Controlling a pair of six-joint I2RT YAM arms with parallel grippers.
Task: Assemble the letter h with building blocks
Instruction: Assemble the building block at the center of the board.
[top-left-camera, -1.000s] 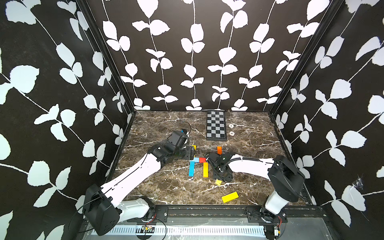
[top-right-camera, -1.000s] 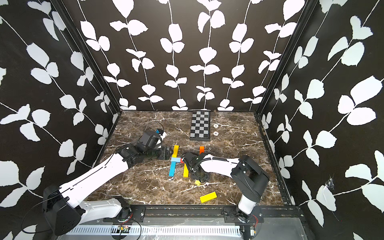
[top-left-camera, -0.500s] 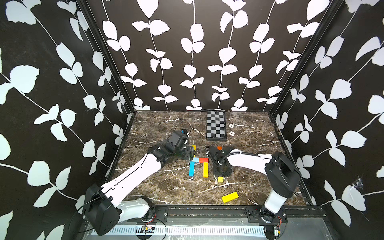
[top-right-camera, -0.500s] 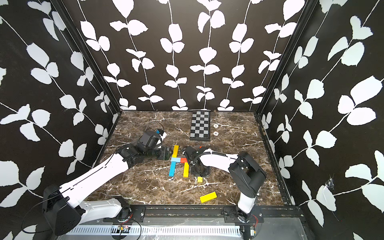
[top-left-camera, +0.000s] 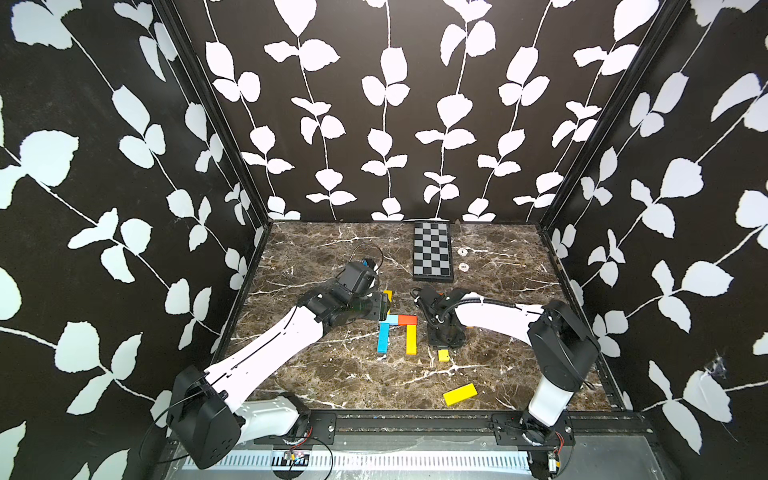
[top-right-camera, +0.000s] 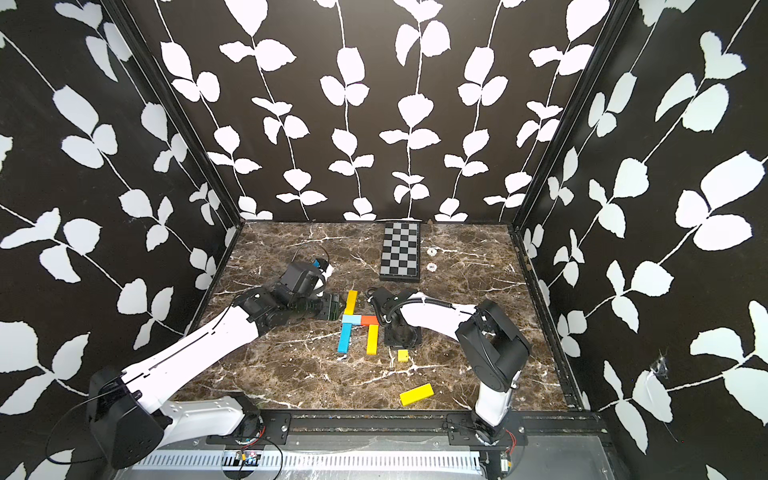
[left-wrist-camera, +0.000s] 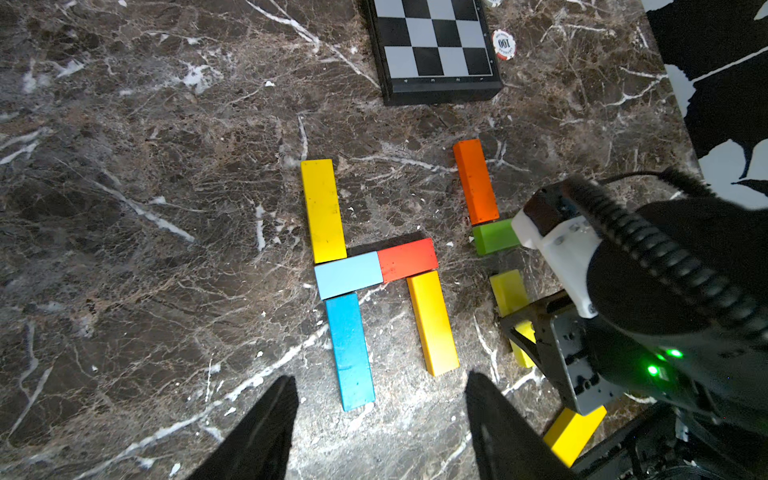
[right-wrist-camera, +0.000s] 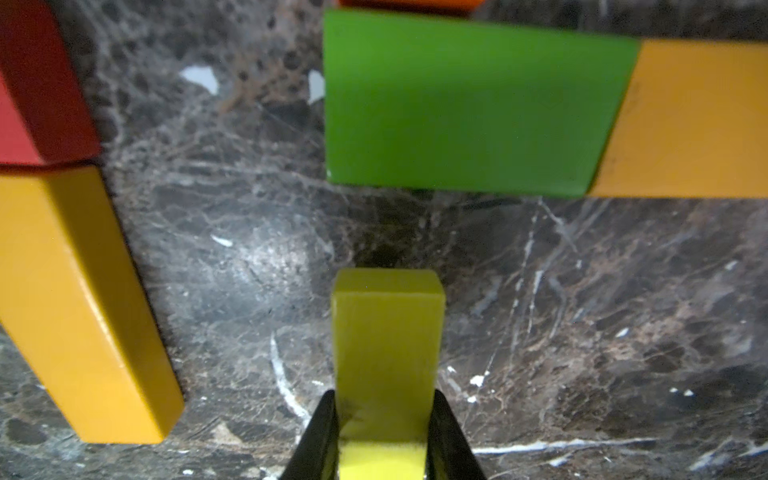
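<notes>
One yellow block sits clamped in the right end effector.

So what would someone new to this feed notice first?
The bright blocks laid as an h in the middle of the dark marble table. Beside them the right claw is shut on a yellow block; a checkered board sits at the back.

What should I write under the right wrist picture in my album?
Right hand pinches a lime-yellow block, facing a green block on the marble table.
</notes>
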